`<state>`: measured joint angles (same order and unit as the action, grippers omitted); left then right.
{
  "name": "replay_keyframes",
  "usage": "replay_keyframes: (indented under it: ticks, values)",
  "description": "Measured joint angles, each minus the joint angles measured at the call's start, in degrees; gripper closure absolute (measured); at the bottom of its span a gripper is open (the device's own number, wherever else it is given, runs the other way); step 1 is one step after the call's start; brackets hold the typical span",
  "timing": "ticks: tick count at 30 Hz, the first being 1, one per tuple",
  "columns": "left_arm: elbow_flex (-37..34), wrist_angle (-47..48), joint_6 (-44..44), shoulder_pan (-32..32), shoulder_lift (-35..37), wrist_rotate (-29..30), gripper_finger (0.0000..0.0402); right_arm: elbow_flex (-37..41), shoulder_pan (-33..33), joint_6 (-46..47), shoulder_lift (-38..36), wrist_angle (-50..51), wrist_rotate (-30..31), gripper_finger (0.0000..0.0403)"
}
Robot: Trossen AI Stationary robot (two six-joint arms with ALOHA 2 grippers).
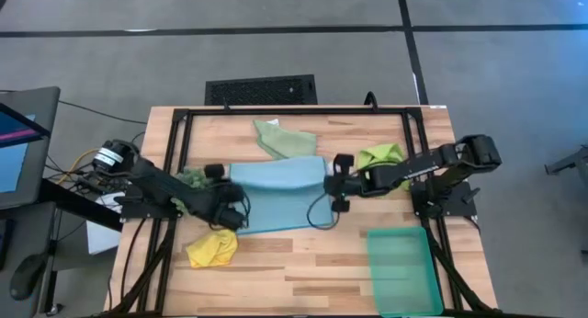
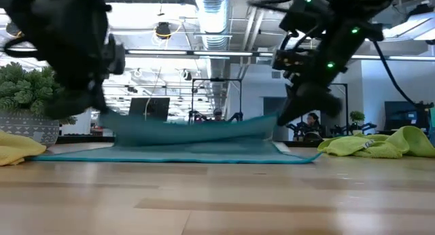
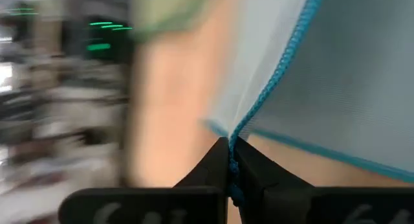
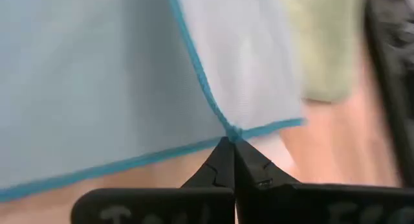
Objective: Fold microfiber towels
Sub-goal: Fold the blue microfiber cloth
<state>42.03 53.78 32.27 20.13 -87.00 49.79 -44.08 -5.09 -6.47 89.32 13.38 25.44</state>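
Pale wood table (image 2: 217,201) — behind it, ducted ceiling (image 2: 211,11), lit office.

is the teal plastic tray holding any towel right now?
No: in the high view the teal rectangular plastic tray sits bare near the table's front right, while the light blue microfiber towel lies mid-table.

My right tool (image 4: 230,160) pinches shut on a stitched corner of the light blue towel (image 4: 97,81), lifted over the wooden worktop (image 4: 336,146); a pale green cloth (image 4: 323,43) lies beyond it.
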Motion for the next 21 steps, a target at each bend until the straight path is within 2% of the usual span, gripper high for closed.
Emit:
replay_keyframes:
  ticks: [2, 4, 13, 21]
  values:
    - [-0.94, -4.8, -2.85, 2.03, 0.0, -7.02, 0.0401, 0.53, -2.02, 0.59, 0.01, 0.07, -2.21, 0.0394]
    - [-1.33, -7.09, -3.57, 3.88, -0.01, -10.65, 0.0401, 0.55, -3.96, 1.75, 0.02, 0.28, -2.99, 0.0395]
    - [-1.34, -7.69, -1.1, 8.36, 0.0, -16.19, 0.0401, 0.55, -8.46, 3.84, 0.02, 0.28, -3.11, 0.0394]
    - [-1.34, -14.88, -0.96, 10.7, 0.0, -22.62, 0.0401, 0.55, -8.94, 5.06, 0.02, 1.5, -5.4, 0.0394]
